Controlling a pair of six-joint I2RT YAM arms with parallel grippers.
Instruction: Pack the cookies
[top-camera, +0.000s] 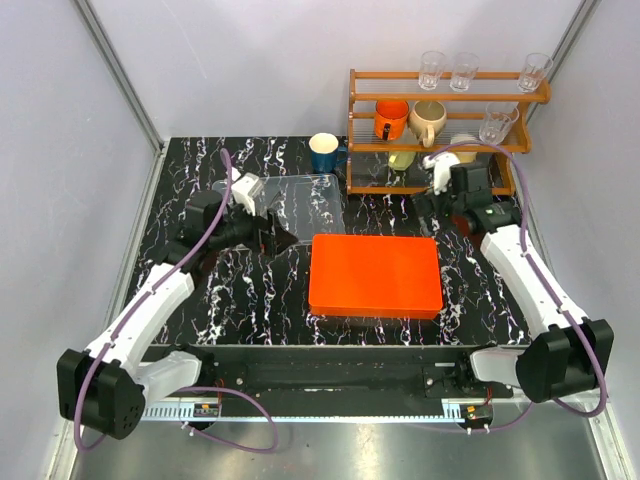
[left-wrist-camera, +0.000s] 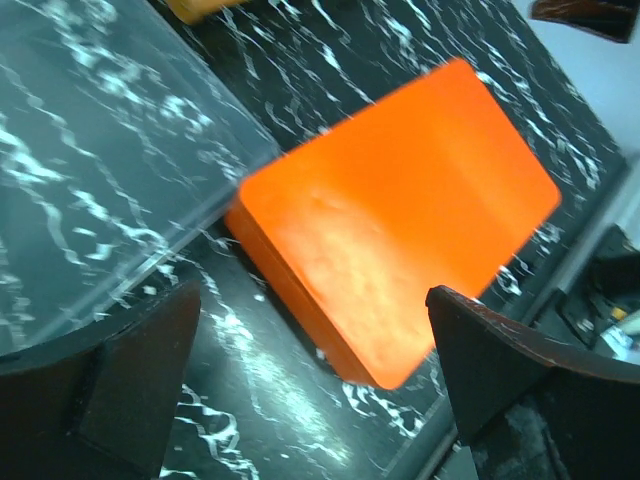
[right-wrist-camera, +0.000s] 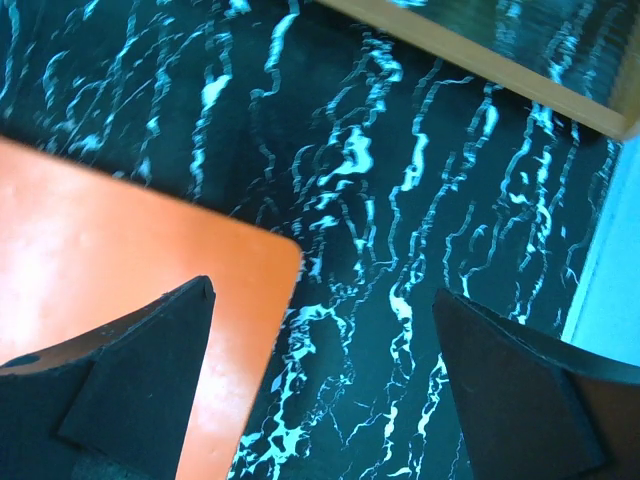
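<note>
No cookies show in any view. A closed orange box (top-camera: 375, 275) lies flat at the table's middle; it also shows in the left wrist view (left-wrist-camera: 400, 230) and the right wrist view (right-wrist-camera: 110, 260). My left gripper (top-camera: 283, 240) is open and empty, hovering just left of the box's back-left corner, over the table (left-wrist-camera: 312, 300). My right gripper (top-camera: 432, 205) is open and empty, above the box's back-right corner (right-wrist-camera: 322, 292). A clear plastic tray (top-camera: 305, 205) (left-wrist-camera: 90, 170) lies behind the box at the left, next to the left gripper.
A wooden rack (top-camera: 440, 130) with mugs and glasses stands at the back right, close behind the right gripper; its base shows in the right wrist view (right-wrist-camera: 480, 50). A blue cup (top-camera: 324, 152) stands left of the rack. Grey walls enclose the table.
</note>
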